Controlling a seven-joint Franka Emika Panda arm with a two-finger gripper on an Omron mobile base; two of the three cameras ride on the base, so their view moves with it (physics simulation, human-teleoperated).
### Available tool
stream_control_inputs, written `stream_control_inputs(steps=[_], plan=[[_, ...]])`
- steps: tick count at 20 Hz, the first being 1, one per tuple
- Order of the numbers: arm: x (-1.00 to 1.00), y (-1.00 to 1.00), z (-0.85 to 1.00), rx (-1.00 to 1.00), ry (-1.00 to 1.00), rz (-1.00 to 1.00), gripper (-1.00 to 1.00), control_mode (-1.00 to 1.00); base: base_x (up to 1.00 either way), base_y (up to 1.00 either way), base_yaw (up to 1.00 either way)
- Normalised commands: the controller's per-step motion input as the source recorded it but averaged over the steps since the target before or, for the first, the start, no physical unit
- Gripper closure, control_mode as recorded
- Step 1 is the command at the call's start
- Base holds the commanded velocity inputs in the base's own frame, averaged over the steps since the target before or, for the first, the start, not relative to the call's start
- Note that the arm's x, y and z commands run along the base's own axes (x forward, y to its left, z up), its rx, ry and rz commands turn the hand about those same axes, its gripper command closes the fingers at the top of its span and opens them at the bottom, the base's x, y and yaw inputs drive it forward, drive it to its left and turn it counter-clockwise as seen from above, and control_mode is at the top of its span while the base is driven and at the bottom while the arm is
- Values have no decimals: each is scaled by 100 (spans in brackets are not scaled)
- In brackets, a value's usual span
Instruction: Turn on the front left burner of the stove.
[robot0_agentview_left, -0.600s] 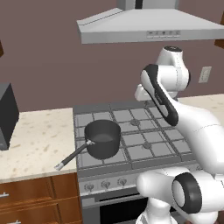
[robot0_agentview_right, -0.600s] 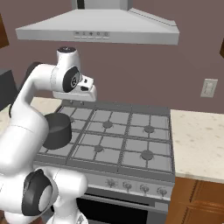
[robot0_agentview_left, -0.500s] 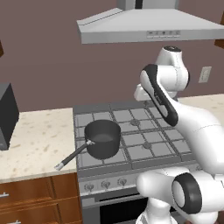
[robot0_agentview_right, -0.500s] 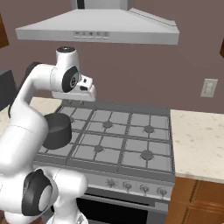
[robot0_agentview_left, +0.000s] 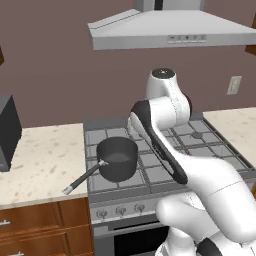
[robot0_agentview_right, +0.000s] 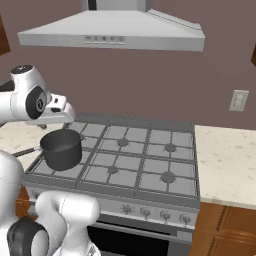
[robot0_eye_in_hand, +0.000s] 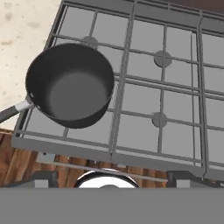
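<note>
The stove (robot0_agentview_left: 165, 172) (robot0_agentview_right: 150, 165) is a wide grey steel range with grid grates. A dark grey long-handled saucepan (robot0_agentview_left: 117, 159) (robot0_agentview_right: 61, 149) (robot0_eye_in_hand: 70, 85) sits on its front left grate (robot0_eye_in_hand: 94, 131) and hides the front left burner cap. Small silver knobs (robot0_agentview_left: 121, 211) (robot0_agentview_right: 145, 212) line the stove's front. My gripper (robot0_agentview_right: 65, 112) (robot0_eye_in_hand: 113, 178) hangs above the stove's left side, near the pan, and looks down on it. Its fingertips (robot0_eye_in_hand: 43, 178) stand wide apart, open, with nothing between them.
A grey range hood (robot0_agentview_left: 170, 32) (robot0_agentview_right: 112, 32) hangs over the stove. Speckled counters (robot0_agentview_left: 40, 160) (robot0_agentview_right: 225, 160) flank it, with wooden cabinets (robot0_agentview_left: 40, 230) below. A dark appliance (robot0_agentview_left: 7, 132) stands at the far left. The pan's handle (robot0_agentview_left: 80, 180) juts out over the left counter.
My arm has swung to the left, and the hand has come down a little over the stove's left side. The saucepan and the stove have not moved.
</note>
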Motion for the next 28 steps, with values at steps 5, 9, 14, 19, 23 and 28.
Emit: stream_control_inputs(steps=[5,9,14,19,23,28], plan=[[-30,72,-24,-10,0,0,-100,-100,0,0,0],[-6,0,-3,0,0,0,-100,-100,0,0,0],[-29,57,-45,-2,-9,0,-100,-100,0,0,0],[-26,64,-78,0,-52,0,-100,-100,0,0,0],[-18,40,-87,0,-62,0,-100,-100,0,0,0],[-8,29,-77,0,-60,0,-100,-100,0,0,0]])
